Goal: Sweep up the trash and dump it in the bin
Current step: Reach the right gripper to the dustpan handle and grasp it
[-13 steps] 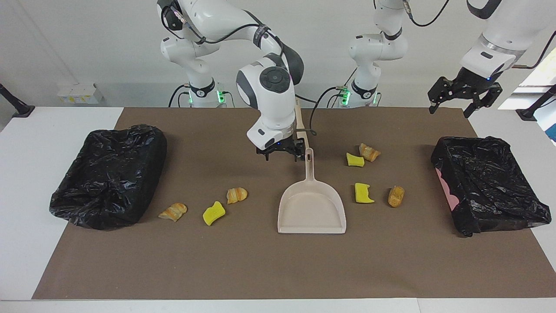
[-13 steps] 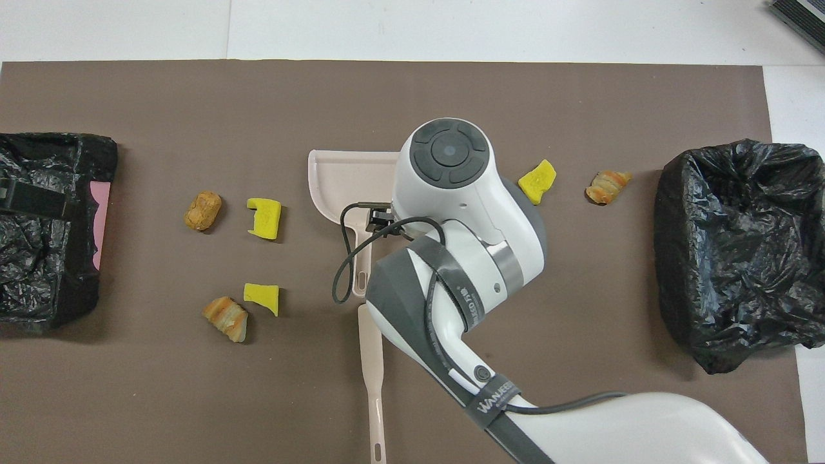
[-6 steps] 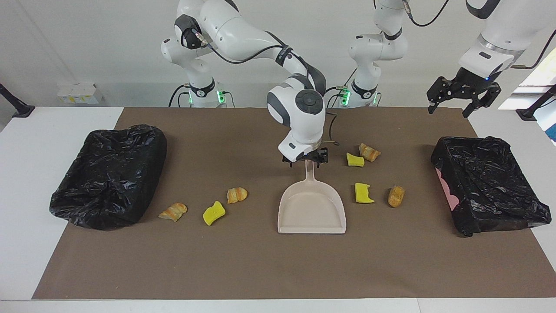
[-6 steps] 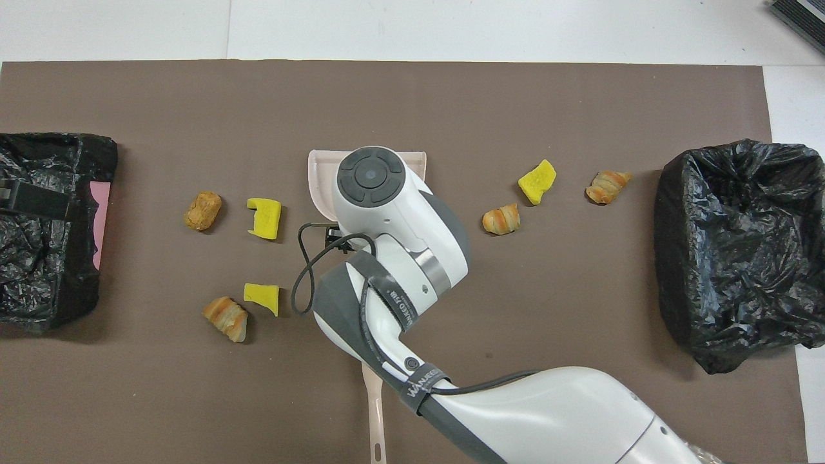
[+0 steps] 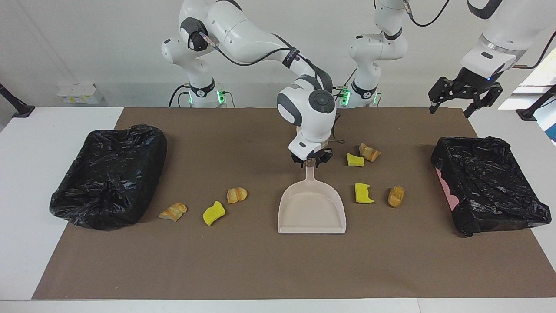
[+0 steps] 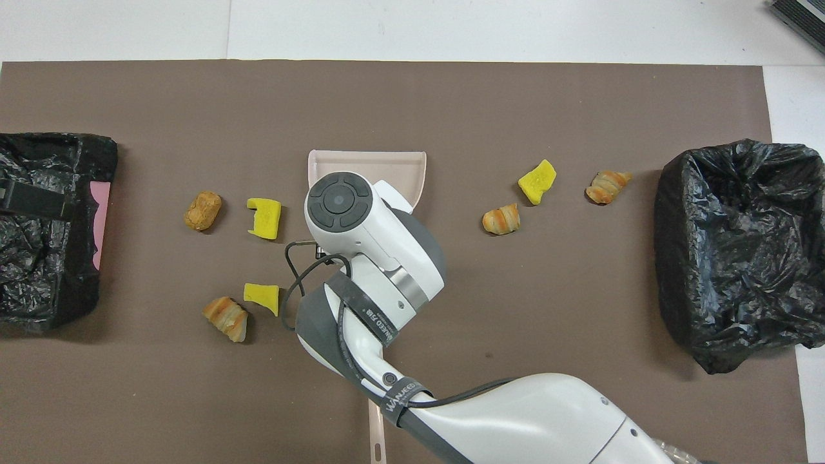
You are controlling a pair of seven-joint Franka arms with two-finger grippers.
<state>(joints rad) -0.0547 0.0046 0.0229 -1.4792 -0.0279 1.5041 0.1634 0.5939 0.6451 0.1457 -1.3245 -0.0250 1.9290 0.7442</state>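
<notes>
The beige dustpan (image 5: 312, 208) lies flat mid-mat, its handle pointing toward the robots; its rim shows in the overhead view (image 6: 367, 160). My right gripper (image 5: 311, 161) is low over the handle's end, closing, a finger on either side. Trash lies on the mat on both sides of the pan. Toward the right arm's end are a yellow chunk (image 5: 213, 213) and two pastry lumps (image 5: 173, 211) (image 5: 237, 194). Toward the left arm's end are two yellow chunks (image 5: 355, 160) (image 5: 363, 193) and two pastry lumps (image 5: 369, 152) (image 5: 395, 196). My left gripper (image 5: 464, 93) waits open, high in the air.
A black-bagged bin (image 5: 108, 174) stands at the right arm's end of the mat, another (image 5: 488, 182) at the left arm's end. A beige brush handle (image 6: 376, 432) lies nearer to the robots than the dustpan, mostly hidden under my right arm.
My right gripper has swung toward the left arm's end and come down over the dustpan handle's end. The left arm, the dustpan and the trash have not moved.
</notes>
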